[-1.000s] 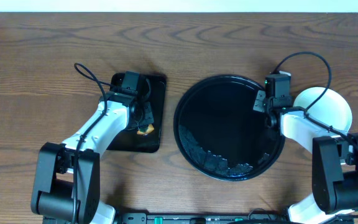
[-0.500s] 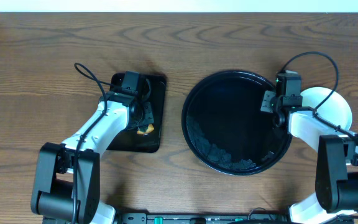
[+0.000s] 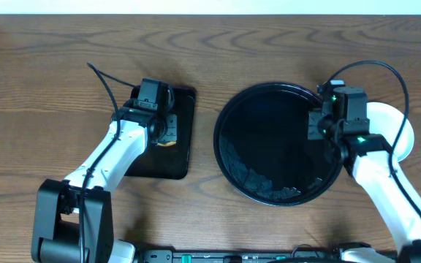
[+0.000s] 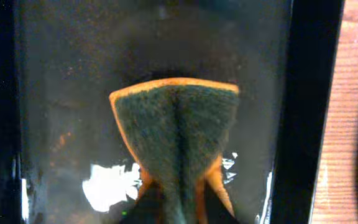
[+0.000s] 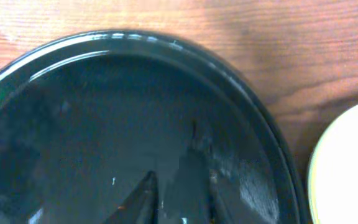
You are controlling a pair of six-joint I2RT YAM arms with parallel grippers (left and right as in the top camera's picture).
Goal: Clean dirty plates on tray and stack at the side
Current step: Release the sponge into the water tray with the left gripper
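Note:
The round black tray [image 3: 269, 87] sits right of centre with no plates on it; wet marks show on its floor, also in the right wrist view [image 5: 104, 112]. Pale plates [image 3: 399, 126] lie just right of the tray, partly under my right arm; the right wrist view shows a pale yellowish rim [image 5: 350, 168]. I cannot tell how many are stacked. My right gripper [image 3: 320, 131] hovers over the tray's right inner side, fingers [image 5: 169, 186] close together and empty. My left gripper [image 3: 164, 134] is opening on a green-and-orange sponge [image 4: 176, 124], folded between the fingers [image 4: 179, 211].
A smaller rectangular black tray [image 3: 181, 157] lies left of the round tray, under my left gripper; its wet floor fills the left wrist view [image 4: 61, 93]. A narrow strip of wooden table [image 3: 202, 131] separates the two trays. The table's far edge meets a white wall.
The round tray slid right and slightly back with my right gripper, then stopped. My right arm has risen. My left gripper has moved slightly back with the sponge.

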